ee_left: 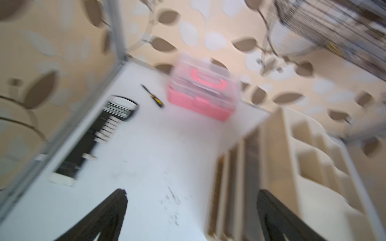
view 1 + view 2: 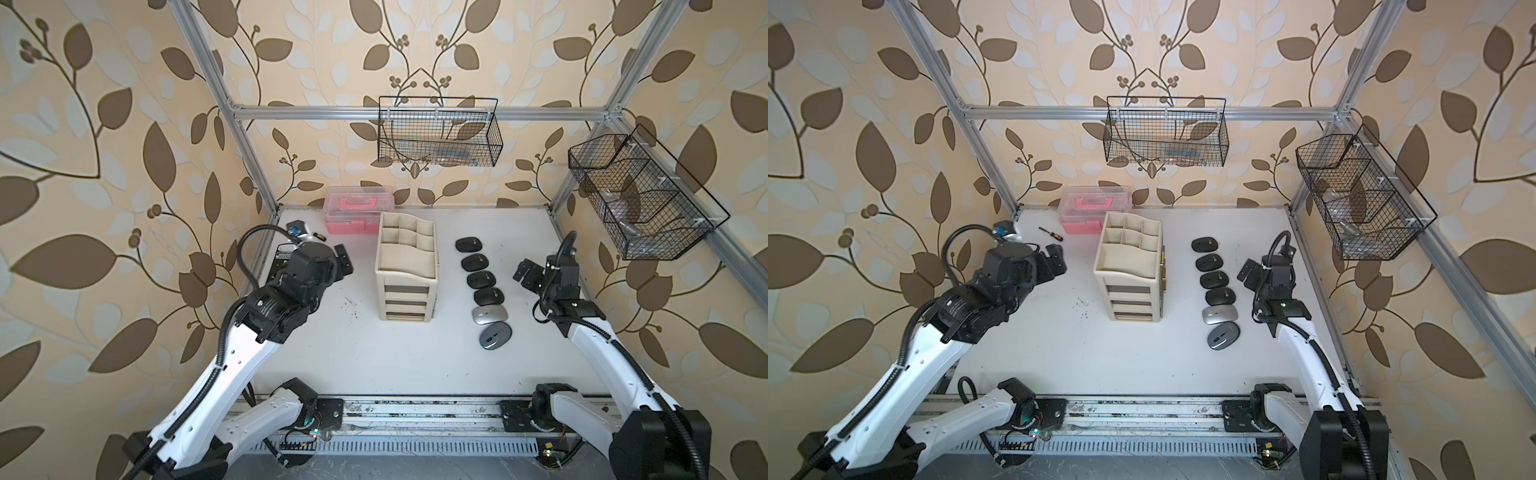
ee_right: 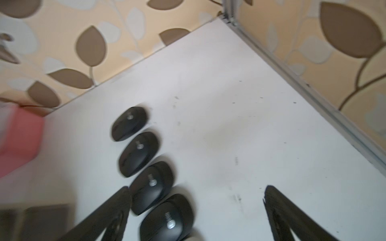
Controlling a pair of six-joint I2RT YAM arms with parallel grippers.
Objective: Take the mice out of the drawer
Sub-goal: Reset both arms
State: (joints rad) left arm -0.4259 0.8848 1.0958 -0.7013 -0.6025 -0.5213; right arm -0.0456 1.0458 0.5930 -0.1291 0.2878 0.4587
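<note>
Several black mice (image 2: 477,262) (image 2: 1210,262) (image 3: 139,153) lie in a row on the white table, to the right of the beige drawer unit (image 2: 405,270) (image 2: 1129,274). Two silver-grey mice (image 2: 490,315) (image 2: 1221,314) close the row at its near end. The unit's three front drawers (image 2: 406,303) look shut. My left gripper (image 2: 345,259) (image 2: 1057,259) (image 1: 192,194) hovers open and empty, left of the unit. My right gripper (image 2: 523,272) (image 2: 1248,272) (image 3: 196,188) stands open and empty, just right of the row, above the black mice.
A pink toolbox (image 2: 359,210) (image 1: 200,94) sits at the back behind the drawer unit. A small screwdriver (image 2: 1050,234) (image 1: 152,97) lies left of it. Two black wire baskets (image 2: 440,133) (image 2: 640,195) hang on the frame at the back and right.
</note>
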